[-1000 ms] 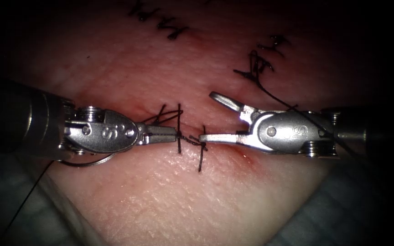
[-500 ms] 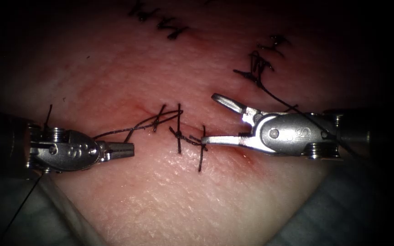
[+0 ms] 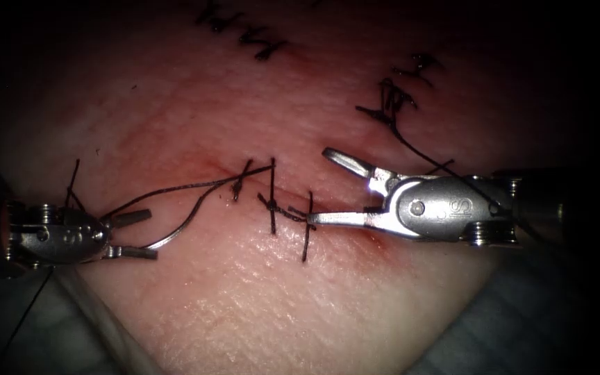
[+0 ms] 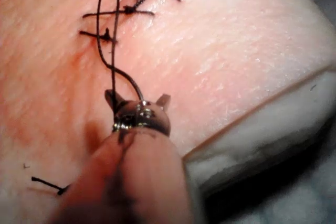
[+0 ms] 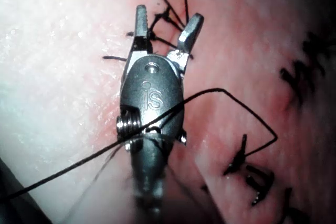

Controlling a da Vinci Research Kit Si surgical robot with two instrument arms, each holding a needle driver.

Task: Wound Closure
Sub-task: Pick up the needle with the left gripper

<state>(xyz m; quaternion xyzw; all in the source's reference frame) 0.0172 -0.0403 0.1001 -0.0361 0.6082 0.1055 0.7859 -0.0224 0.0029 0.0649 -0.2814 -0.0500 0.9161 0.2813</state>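
Observation:
The cut runs across the tissue with three dark stitches over it and a knot between them. My left tool sits off the cut's left end with its jaws open and gripping nothing. A thread and the shiny curved needle on it reach to it and lie loose against its jaws; they form a loop rising from the left tool. My right tool is open and empty, its lower jaw tip beside the stitches. The right tool has a thread draped over its wrist.
Older finished stitches and another knotted group lie at the back of the tissue. Red fluid marks the cut under the right tool. Grey cloth borders the tissue at both lower corners. A short thread end sticks up by the left tool.
The left tool drew back to the left, uncovering the loop of thread and the needle, then opened its jaws and let the thread go. The right tool stayed open and almost still.

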